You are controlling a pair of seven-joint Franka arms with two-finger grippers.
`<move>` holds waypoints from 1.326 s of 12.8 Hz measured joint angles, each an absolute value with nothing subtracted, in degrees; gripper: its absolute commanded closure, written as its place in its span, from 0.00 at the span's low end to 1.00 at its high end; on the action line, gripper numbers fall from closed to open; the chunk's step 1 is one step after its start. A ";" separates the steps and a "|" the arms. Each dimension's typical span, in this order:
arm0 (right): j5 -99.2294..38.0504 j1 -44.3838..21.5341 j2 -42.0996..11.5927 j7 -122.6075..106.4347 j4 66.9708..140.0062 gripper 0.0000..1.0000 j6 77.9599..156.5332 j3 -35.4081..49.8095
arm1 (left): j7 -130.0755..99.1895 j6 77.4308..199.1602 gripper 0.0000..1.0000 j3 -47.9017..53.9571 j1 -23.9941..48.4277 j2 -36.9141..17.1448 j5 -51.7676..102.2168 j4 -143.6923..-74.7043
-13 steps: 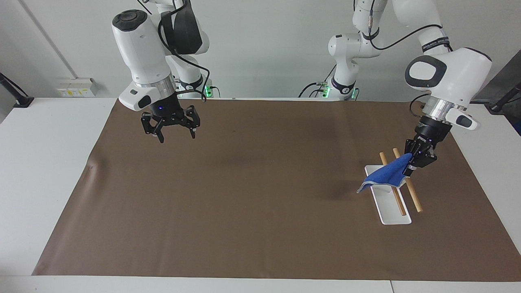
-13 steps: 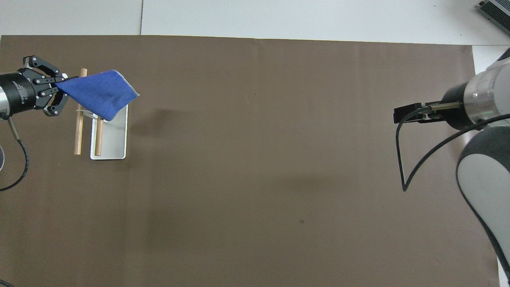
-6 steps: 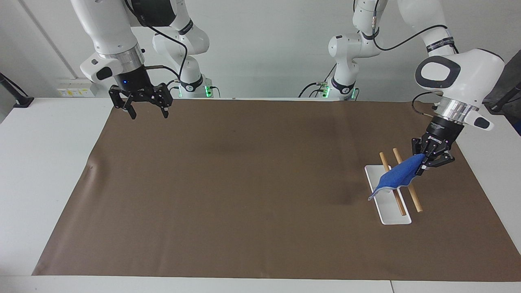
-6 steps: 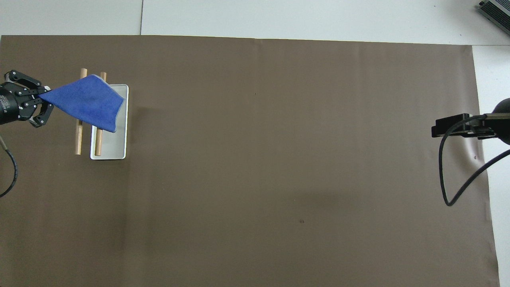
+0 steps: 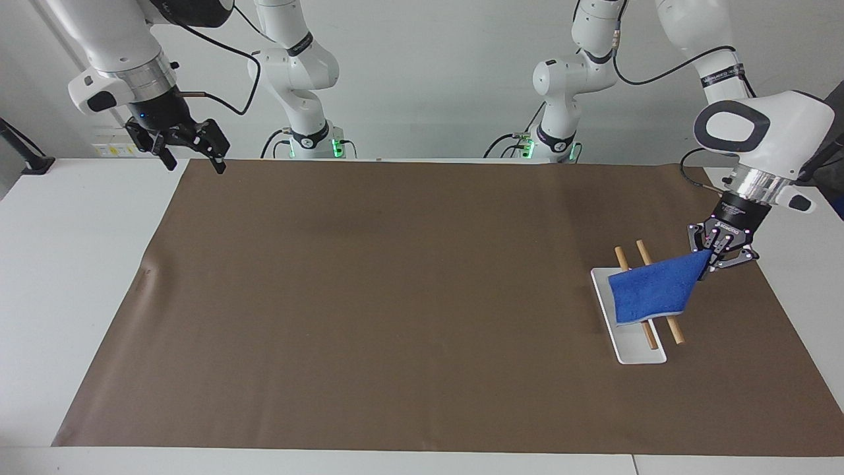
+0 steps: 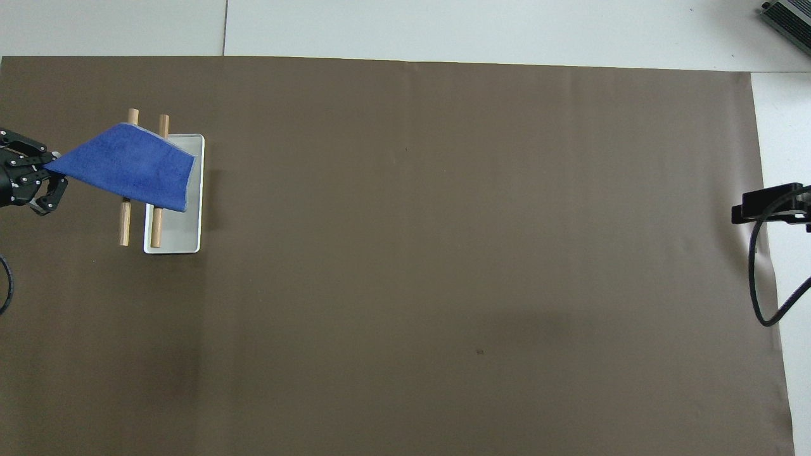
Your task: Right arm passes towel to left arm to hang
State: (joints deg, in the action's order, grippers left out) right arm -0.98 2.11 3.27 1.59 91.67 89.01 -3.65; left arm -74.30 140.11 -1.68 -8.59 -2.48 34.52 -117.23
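The bright-blue towel point(image 5: 653, 293) is spread across the two wooden rods point(image 5: 672, 326) of a small rack. Its free end hangs over the rack's white base point(image 5: 636, 349). My left gripper point(image 5: 708, 258) is shut on one corner of the towel, beside the rack toward the left arm's end of the table. In the overhead view the towel point(image 6: 127, 164) covers the middle of both rods point(image 6: 125, 221), with the left gripper point(image 6: 51, 168) at its corner. My right gripper point(image 5: 194, 160) is open and empty, raised over the mat's edge at the right arm's end.
A brown mat point(image 5: 409, 297) covers most of the white table point(image 5: 79, 264). The rack stands on the mat near the left arm's end. A black part of the right arm's hand with a cable point(image 6: 766, 202) shows at the overhead view's edge.
The left gripper has drawn the towel's corner toward the left arm's end, so the towel now lies spread over both rods. The right gripper has pulled back and up toward its own end.
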 measured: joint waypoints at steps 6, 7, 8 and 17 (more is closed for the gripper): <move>-0.06 1.87 4.06 1.59 93.99 0.00 88.52 -3.22 | -74.30 140.11 0.21 -1.67 -8.72 -2.49 34.52 -117.56; -0.06 1.85 4.12 1.59 93.99 0.00 88.53 -3.22 | -74.30 139.95 0.00 -1.70 -9.02 -2.48 34.52 -117.52; -0.05 1.85 4.14 1.59 93.99 0.00 88.53 -3.22 | -74.25 139.55 0.00 -1.68 -9.34 -2.48 34.52 -117.43; 1.36 1.53 4.18 0.73 94.52 0.00 89.54 -2.51 | -71.52 139.10 0.00 -1.49 -9.37 -2.48 34.51 -117.31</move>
State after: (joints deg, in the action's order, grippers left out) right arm 1.36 1.53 4.18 0.73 94.52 89.54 -2.51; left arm -71.52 139.10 -1.49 -9.37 -2.48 34.51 -117.31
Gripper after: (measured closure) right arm 0.000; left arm 0.000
